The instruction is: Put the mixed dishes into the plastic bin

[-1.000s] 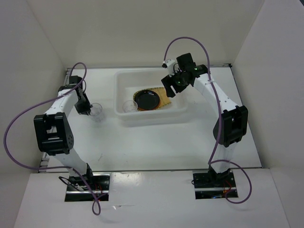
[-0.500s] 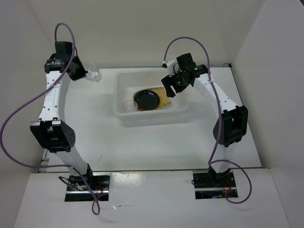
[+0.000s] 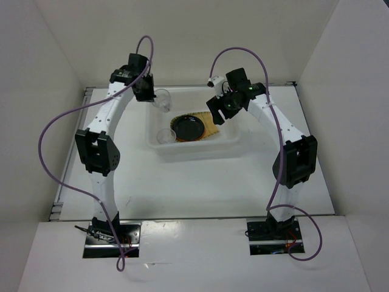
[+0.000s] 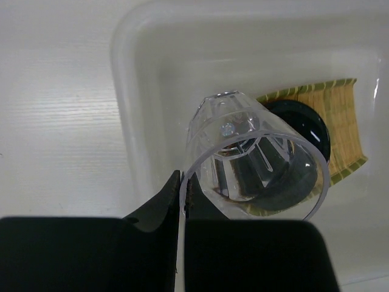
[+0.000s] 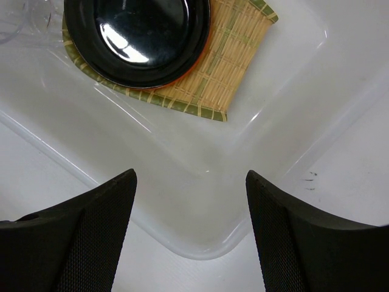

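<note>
My left gripper [image 3: 152,94] is shut on the rim of a clear glass cup [image 3: 162,98] and holds it tilted above the far-left corner of the plastic bin [image 3: 228,141]. In the left wrist view the fingertips [image 4: 173,190] pinch the cup [image 4: 255,158] wall over the bin [image 4: 137,91]. Inside the bin, the glossy black plate [image 3: 189,128] lies on the bamboo tray [image 3: 211,123]. An orange plate edge [image 5: 193,66] peeks out under the black plate [image 5: 137,33]. My right gripper [image 3: 217,115] is open and empty above the bin's right part, also in the right wrist view [image 5: 191,182].
A second clear cup [image 3: 163,136] stands in the bin's left end, next to the tray. White enclosure walls close in the table on the left, back and right. Purple cables loop above both arms.
My left arm has lifted the glass cup from the table left of the bin and swung it right, over the bin's far-left corner. The right arm has not moved.
</note>
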You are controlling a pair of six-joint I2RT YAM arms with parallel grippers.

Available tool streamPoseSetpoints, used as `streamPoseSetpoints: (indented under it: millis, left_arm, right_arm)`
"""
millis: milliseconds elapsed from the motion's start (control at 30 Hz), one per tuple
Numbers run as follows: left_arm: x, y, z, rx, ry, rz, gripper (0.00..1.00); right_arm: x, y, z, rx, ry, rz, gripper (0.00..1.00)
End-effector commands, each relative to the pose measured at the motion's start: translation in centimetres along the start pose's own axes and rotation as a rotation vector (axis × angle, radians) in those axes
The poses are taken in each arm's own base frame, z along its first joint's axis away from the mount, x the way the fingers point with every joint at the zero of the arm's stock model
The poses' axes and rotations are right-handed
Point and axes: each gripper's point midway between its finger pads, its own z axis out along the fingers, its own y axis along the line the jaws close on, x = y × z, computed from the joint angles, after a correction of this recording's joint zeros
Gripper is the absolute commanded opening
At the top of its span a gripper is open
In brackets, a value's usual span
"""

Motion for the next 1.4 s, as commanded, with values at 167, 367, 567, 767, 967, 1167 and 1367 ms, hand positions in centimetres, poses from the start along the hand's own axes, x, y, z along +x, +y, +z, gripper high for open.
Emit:
streamPoseSetpoints:
  millis: [167, 367, 567, 767, 967, 1167, 1367]
  left_arm:
    - [1.0, 0.3, 1.4, -0.101, 0.026, 0.053, 0.00]
    - [1.7, 0.7, 2.4, -0.152, 0.058, 0.041, 0.00]
    - [3.5, 0.4, 4.8, -0.152, 0.108, 0.023, 0.00]
    - [5.0, 0.4, 6.6, -0.174, 0.152, 0.017, 0.02]
    - [6.3, 0.9, 8.0, -0.199, 0.187, 0.004, 0.03]
    - [7.7, 0.7, 8.4, -0.199, 0.227, 0.015, 0.20]
    - [7.7, 0.4, 8.4, -0.187, 0.224, -0.009, 0.59]
  right_arm:
    - [-0.8, -0.2, -2.1, 0.026, -0.039, -0.014, 0.78]
    - [-0.4, -0.2, -1.9, 0.023, -0.030, -0.012, 0.78]
    - [0.2, -0.4, -1.9, 0.024, -0.013, -0.009, 0.78]
    - [0.6, -0.8, -1.8, 0.027, -0.005, 0.000, 0.78]
    - [0.7, -1.2, -1.9, 0.033, -0.005, 0.007, 0.78]
    - [0.8, -1.4, -2.0, 0.030, -0.008, 0.014, 0.78]
    - [0.8, -1.4, -2.0, 0.030, -0.008, 0.014, 0.78]
